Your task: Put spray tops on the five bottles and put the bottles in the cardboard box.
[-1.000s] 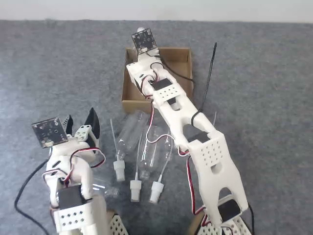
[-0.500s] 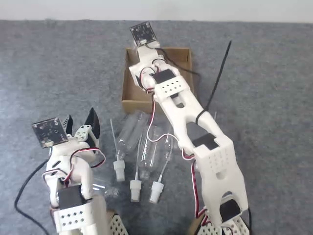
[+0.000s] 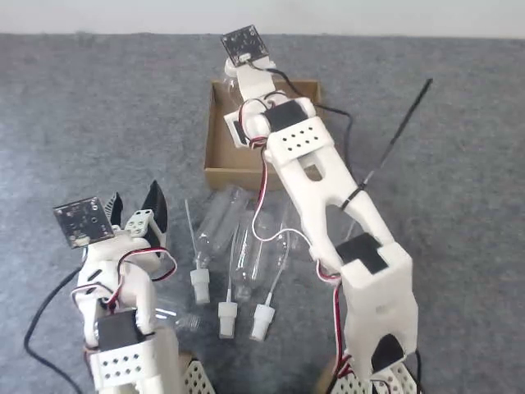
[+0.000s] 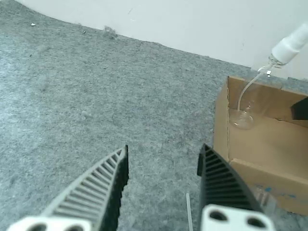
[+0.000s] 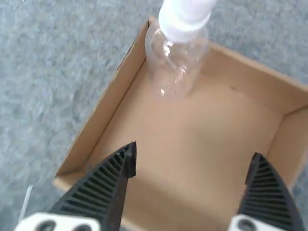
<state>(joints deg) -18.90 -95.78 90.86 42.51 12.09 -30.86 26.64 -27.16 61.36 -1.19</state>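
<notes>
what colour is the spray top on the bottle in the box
White spray top, clearest in the right wrist view.

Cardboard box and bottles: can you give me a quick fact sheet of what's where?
Cardboard box: holds one bottle
Boxed bottle: spray top on, leaning in a corner
Right end effector: open, above the box
Left end effector: open, holding nothing
Loose spray tops: three, on the carpet
Loose bottles: lying beside them

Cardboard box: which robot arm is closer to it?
Right. The right gripper hangs just above the cardboard box. The left gripper sits off to the side over the grey carpet, near the loose bottles.
</notes>
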